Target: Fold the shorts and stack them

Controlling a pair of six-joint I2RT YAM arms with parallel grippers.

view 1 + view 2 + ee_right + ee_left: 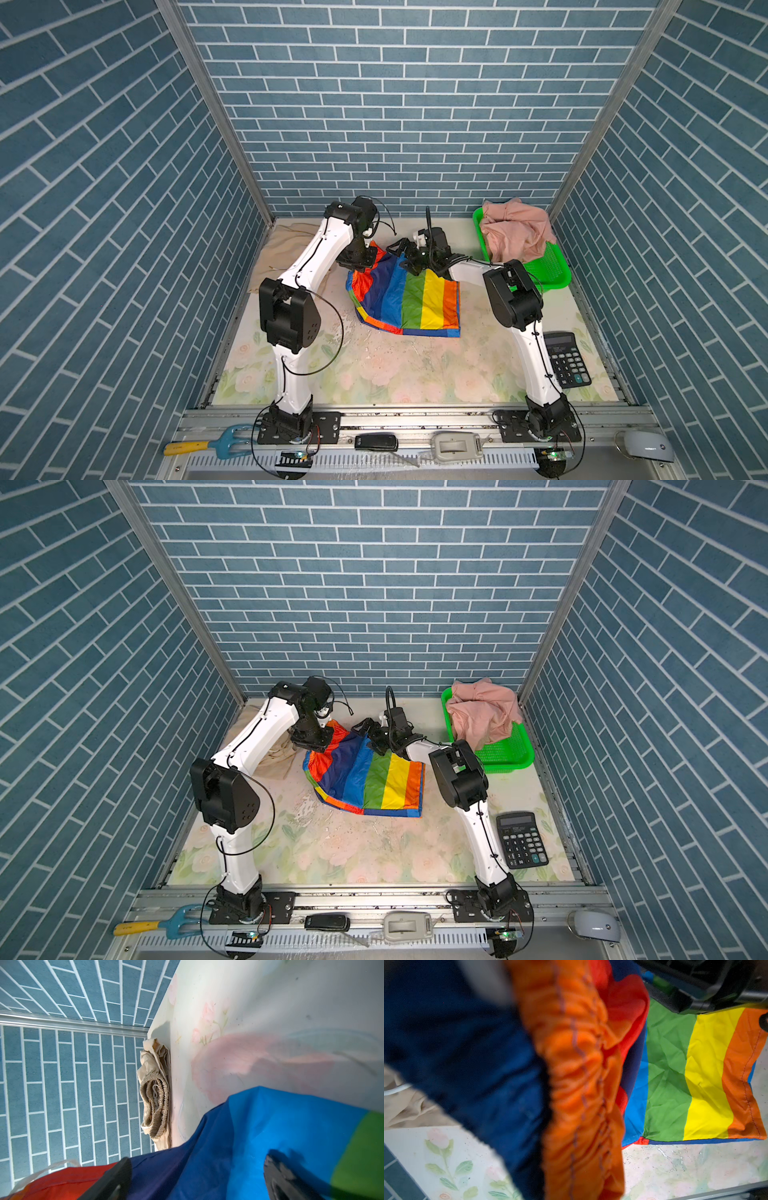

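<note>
Blurred against the left wrist lens: orange gathered waistband (581,1084) of the rainbow shorts (411,299), pinched in the closed left gripper (360,262) and raised at the far left. Rest spread mid-table (395,374), glossy stripes running back to front, hem toward the right. Jaws of the right gripper (199,1180) wide over the blue stripe, holding nothing. Folded beige shorts (282,245) under the left arm. Crumpled pink shorts (515,232) in a green mesh basket (548,270). Calculator (567,365) near the right arm.
</note>
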